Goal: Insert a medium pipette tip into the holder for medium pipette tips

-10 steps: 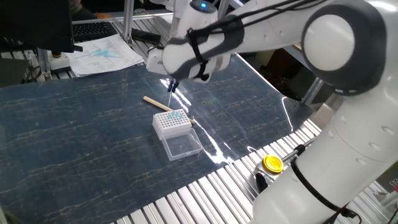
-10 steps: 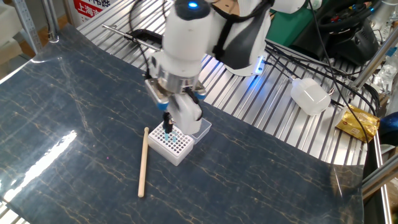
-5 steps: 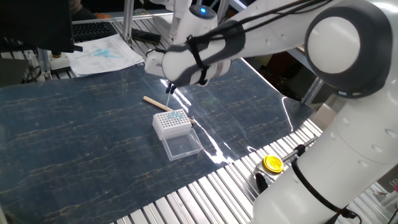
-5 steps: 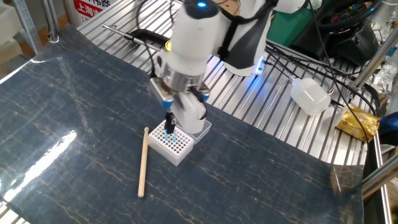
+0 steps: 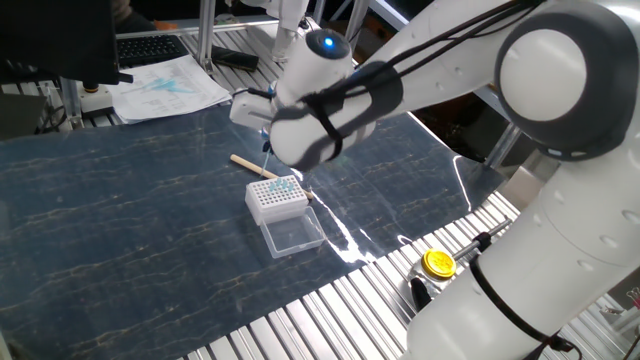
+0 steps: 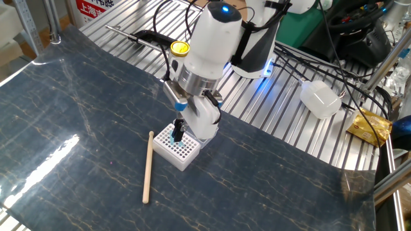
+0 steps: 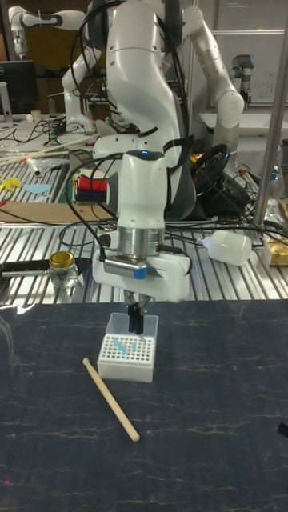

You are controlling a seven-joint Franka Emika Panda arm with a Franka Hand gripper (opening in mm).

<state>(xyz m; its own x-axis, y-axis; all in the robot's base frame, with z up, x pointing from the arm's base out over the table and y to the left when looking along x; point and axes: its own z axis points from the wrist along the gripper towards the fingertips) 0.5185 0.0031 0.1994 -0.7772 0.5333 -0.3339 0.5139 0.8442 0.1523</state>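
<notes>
1. The medium pipette tip (image 6: 179, 136) is showing as a sliver of light blue at the gripper (image 6: 180, 133), right over the holder for medium pipette tips (image 6: 176, 147) at the frame's centre; whether it is seated, I cannot tell.
2. The fingers are sitting close together; whether they are pinching the tip is unclear.
3. Judging by looks, the tip is handling as very light, thin and slippery, so gripping its wide upper end seems best.
4. A cream stick (image 6: 148, 167) is lying lower left of the holder, apart; the clear lid (image 5: 292, 235) is lying open beside it. Neither is blocking access.
</notes>
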